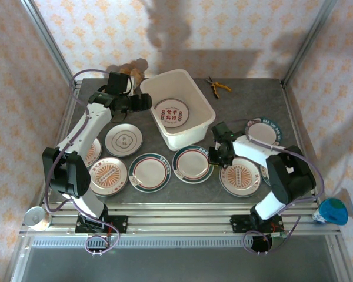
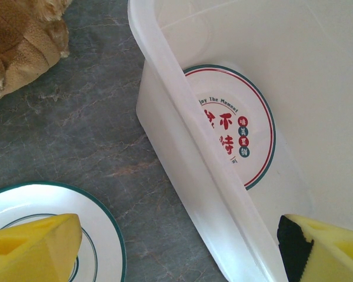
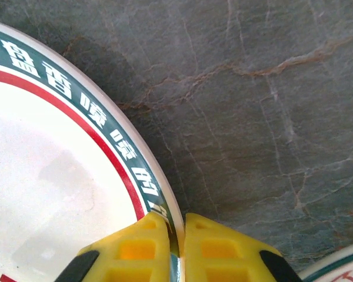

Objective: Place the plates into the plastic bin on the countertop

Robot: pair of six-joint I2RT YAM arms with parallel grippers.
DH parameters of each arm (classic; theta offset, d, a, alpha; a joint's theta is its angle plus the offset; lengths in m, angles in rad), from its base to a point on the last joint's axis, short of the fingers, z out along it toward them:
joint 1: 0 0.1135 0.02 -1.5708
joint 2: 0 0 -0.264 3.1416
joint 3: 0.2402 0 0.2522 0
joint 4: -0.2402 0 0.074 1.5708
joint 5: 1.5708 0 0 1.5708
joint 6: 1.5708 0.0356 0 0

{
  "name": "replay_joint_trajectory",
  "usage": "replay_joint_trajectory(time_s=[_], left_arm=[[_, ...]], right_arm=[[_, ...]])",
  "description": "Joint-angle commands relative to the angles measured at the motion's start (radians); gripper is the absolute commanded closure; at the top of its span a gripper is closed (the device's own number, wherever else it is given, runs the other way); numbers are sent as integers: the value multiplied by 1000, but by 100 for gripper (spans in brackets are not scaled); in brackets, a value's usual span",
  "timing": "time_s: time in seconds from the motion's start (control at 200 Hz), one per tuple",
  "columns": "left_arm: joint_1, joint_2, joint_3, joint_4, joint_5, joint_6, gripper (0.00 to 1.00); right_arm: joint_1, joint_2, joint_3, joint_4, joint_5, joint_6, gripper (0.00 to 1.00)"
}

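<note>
The white plastic bin (image 1: pixel 195 98) stands at the back middle of the countertop (image 1: pixel 247 100), with one red-lettered plate (image 1: pixel 172 111) flat inside it. Several plates lie in front of the bin, among them a green-rimmed one (image 1: pixel 192 163). My right gripper (image 1: pixel 217 154) is shut on that plate's right rim; in the right wrist view the yellow fingers (image 3: pixel 141 247) pinch the green and red edge of the plate (image 3: pixel 59 176). My left gripper (image 1: pixel 142 103) hangs open astride the bin's left wall (image 2: pixel 188 147), holding nothing, with the plate in the bin (image 2: pixel 241 123) below it.
Yellow-handled pliers (image 1: pixel 217 87) lie to the right of the bin and a brown lump (image 1: pixel 135 70) sits at its back left. More plates (image 1: pixel 123 140) (image 1: pixel 241 176) (image 1: pixel 262 132) crowd the front. A metal disc (image 1: pixel 36 217) and a blue object (image 1: pixel 332 210) rest by the front rail.
</note>
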Motion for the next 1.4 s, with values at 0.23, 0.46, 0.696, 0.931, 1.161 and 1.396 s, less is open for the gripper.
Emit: replay_joint_trajectory(time_s=[0.23,0.46,0.696,0.931,1.161,1.396], left_arm=[[-7,1,-1,35,-6,-5,11],[-7,8,6,49,-4,-9,11],[-7,17,37,47,0,-7,11],[-7,22,66,53,4,-2,11],[-7,37,87,49,9,7,11],[-4,42,99,39,-1,23,10]], right_arm=[[6,-73,-27,-36,50,32,96],[6,-140,-21,-50,51,48,100],[5,-220,4,-105,58,65,100],[-61,-313,34,-157,75,99,100],[-150,-393,69,-188,77,113,100],[-212,-393,125,-228,144,125,100]])
